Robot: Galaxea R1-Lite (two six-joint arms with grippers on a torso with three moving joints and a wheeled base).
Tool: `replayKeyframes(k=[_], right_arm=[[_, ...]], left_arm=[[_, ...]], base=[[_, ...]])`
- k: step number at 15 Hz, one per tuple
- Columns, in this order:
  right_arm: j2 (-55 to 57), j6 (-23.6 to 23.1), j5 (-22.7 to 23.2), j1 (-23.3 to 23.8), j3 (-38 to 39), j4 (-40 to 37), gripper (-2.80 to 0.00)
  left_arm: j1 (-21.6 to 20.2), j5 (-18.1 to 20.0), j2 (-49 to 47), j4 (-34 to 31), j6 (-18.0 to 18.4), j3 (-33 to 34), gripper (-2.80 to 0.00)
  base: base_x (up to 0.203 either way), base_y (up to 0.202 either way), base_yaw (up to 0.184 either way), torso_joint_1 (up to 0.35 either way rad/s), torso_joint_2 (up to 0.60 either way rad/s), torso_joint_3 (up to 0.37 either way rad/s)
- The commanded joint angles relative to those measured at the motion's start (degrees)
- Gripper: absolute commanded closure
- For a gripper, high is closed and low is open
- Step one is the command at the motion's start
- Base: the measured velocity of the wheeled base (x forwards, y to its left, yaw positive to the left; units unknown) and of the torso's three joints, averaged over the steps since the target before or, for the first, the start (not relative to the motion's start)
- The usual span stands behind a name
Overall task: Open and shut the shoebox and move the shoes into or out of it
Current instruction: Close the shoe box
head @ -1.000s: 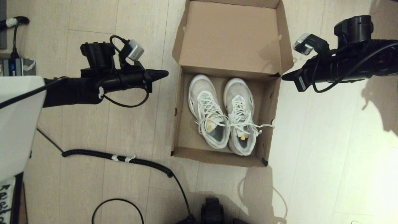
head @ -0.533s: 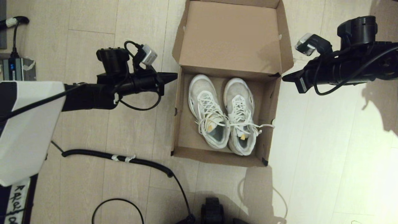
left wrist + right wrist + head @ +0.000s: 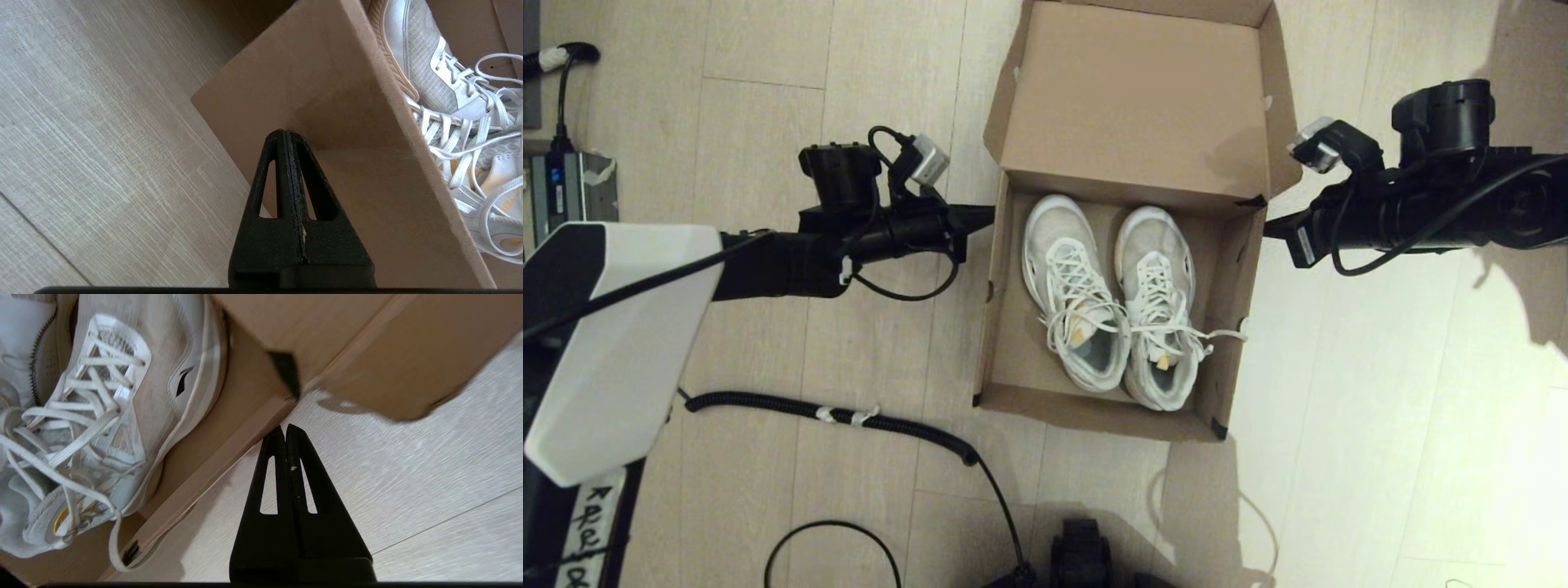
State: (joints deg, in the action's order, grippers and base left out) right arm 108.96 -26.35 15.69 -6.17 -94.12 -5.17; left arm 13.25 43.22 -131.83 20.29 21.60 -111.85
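A large brown cardboard shoebox (image 3: 1115,310) with its hinged lid (image 3: 1135,98) thrown back toward the top of the frame is seen at the centre of the head view, on pale wood flooring (image 3: 768,343). A pair of white lace-up mesh sneakers (image 3: 1115,302) is laid inside, toes toward the lid, long axes running top to bottom. The left hand (image 3: 988,217) is pinched fully together, empty, its tip at the box's left wall near the hinge. The right hand (image 3: 1270,226), likewise closed and empty, is placed just beside the right wall. Both are judged equally near; the lid flaps lie just above each tip.
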Motion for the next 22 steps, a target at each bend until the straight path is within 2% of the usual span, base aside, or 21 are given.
replayKeyframes(k=[1,3,5,10,11,12,13,15,17,18,20,22], right_arm=[[-0.06,0.19,-0.34,-0.16,1.27,-0.02,0.00],[-0.39,0.49,-1.46,-0.06,0.84,0.52,0.00],[-2.01,0.36,-3.59,0.37,-3.05,0.27,0.00],[-10.24,0.34,-8.00,2.71,-9.47,-9.40,0.00],[-11.54,0.37,-8.75,2.92,-10.29,-10.02,0.00],[-12.25,0.53,-8.91,2.92,-11.45,-10.18,0.00],[-12.14,1.04,-8.76,2.30,-12.26,-10.19,0.00],[-10.78,5.11,-8.70,-2.03,-13.00,-9.83,0.00],[-8.82,12.41,-9.32,-9.91,-13.37,-9.72,0.00],[-7.29,14.61,-10.81,-12.71,-12.53,-9.64,0.00],[-5.11,17.09,-15.18,-16.18,-6.99,-7.13,0.00],[-4.55,18.84,-17.45,-18.14,1.09,-2.46,0.00]], left_arm=[[0.02,0.29,-0.27,-0.28,0.08,0.07,0.00],[-0.16,0.16,0.38,-0.65,-0.24,0.09,0.00],[-1.72,-0.11,3.47,-2.83,-0.24,0.27,0.00],[-9.18,0.18,20.04,-12.56,-0.75,5.36,0.00],[-9.99,0.26,23.34,-15.07,-2.22,5.71,0.00],[-10.22,0.27,26.28,-16.66,-6.66,5.83,0.00],[-8.98,0.15,27.92,-17.30,-12.67,5.58,0.00],[-2.12,-0.30,28.57,-16.99,-19.53,4.40,0.00],[4.55,-3.40,26.04,-13.90,-21.40,3.94,0.00],[7.13,-5.69,24.10,-12.55,-21.90,4.55,0.00],[9.66,-9.72,21.82,-10.18,-22.86,10.57,0.00],[10.82,-11.52,20.64,-5.51,-23.99,20.25,0.00]], base=[[0.000,0.000,0.000,0.000,0.00,0.000],[0.000,0.000,0.000,0.000,0.00,0.000],[0.000,0.000,0.000,0.000,0.00,0.000],[0.000,0.000,0.000,0.000,0.00,0.000],[0.000,0.000,0.000,0.000,0.00,0.000],[0.000,0.000,0.000,0.000,0.00,0.000],[0.000,0.000,0.000,0.000,0.00,0.000],[0.000,0.000,0.000,0.000,0.00,0.000],[0.000,0.000,0.000,0.000,0.00,0.000],[0.000,0.000,0.000,0.000,0.00,0.000],[0.000,0.000,0.000,0.000,0.00,0.000],[0.000,0.000,0.000,0.000,0.00,0.000]])
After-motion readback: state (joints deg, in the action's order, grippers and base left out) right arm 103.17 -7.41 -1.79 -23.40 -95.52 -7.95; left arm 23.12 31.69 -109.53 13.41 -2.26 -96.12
